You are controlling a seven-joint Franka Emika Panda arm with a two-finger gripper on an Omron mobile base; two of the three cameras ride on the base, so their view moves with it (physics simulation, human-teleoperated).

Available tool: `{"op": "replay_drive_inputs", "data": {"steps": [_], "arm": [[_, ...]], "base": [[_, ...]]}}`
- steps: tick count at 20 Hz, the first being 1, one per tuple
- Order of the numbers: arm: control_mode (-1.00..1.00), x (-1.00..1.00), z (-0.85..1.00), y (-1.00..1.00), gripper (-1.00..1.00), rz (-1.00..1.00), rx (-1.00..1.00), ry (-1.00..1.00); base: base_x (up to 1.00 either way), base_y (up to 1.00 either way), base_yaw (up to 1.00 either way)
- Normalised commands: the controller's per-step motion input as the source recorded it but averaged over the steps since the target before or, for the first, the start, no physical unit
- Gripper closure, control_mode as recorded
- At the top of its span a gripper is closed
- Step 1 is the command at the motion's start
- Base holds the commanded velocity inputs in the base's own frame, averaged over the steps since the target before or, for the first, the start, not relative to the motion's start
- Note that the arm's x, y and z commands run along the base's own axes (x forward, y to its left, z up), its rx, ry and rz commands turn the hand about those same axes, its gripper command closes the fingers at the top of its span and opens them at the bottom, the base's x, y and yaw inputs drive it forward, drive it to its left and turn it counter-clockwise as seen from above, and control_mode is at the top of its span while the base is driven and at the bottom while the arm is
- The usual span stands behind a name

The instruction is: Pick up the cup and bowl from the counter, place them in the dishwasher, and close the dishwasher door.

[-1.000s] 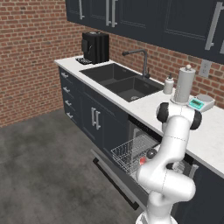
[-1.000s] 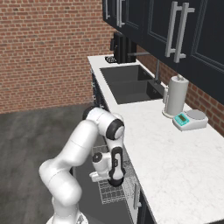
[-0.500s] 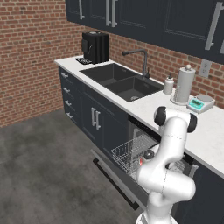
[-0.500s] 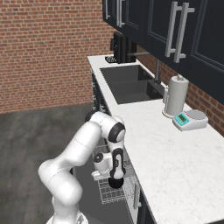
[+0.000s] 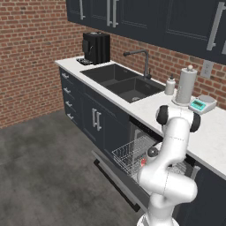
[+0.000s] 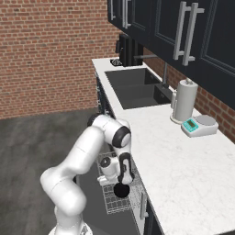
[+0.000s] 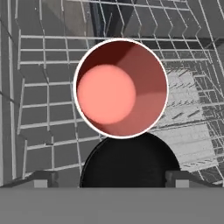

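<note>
The dishwasher door (image 5: 115,177) hangs open, and the silvery wire rack (image 5: 131,154) is pulled out over it. My gripper (image 6: 123,180) reaches down into the rack (image 6: 114,203). In the hand view the cup (image 7: 120,87) stands upright on the rack wires, its red-pink inside facing me. The black bowl (image 7: 131,162) lies right beside the cup, just below my hand. My finger tips (image 7: 43,179) stand wide apart on either side of the bowl; the left one is clear of its rim. The bowl (image 6: 121,189) shows as a dark disc under the hand.
The white counter (image 6: 183,160) carries a paper towel roll (image 6: 184,98) and a small scale (image 6: 199,126). A sink (image 5: 123,81) with a tap, a soap bottle (image 5: 170,85) and a black coffee machine (image 5: 97,47) lie further along. Open grey floor (image 5: 48,167) lies in front of the door.
The arm's elbow has shifted slightly. The hand stays low over the rack with the bowl under it.
</note>
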Motion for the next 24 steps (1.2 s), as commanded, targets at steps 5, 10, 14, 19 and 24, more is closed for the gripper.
{"op": "replay_drive_inputs", "data": {"steps": [5,10,14,19,24], "arm": [[-1.0,-1.0,0.94,0.38,-1.0,0.0,0.0,-0.18],[-1.0,-0.93,0.86,0.76,-1.0,0.0,-0.01,-0.09],[-1.0,-0.71,0.64,1.0,-1.0,0.0,-0.05,-0.01],[-1.0,-0.45,0.65,1.0,-1.0,0.0,-0.02,0.0],[-1.0,-0.23,0.67,0.99,-1.0,0.0,-0.01,0.0]], "base": [[0.0,0.0,0.0],[0.0,0.0,0.0],[0.0,0.0,0.0],[0.0,0.0,0.0],[0.0,0.0,0.0]]}}
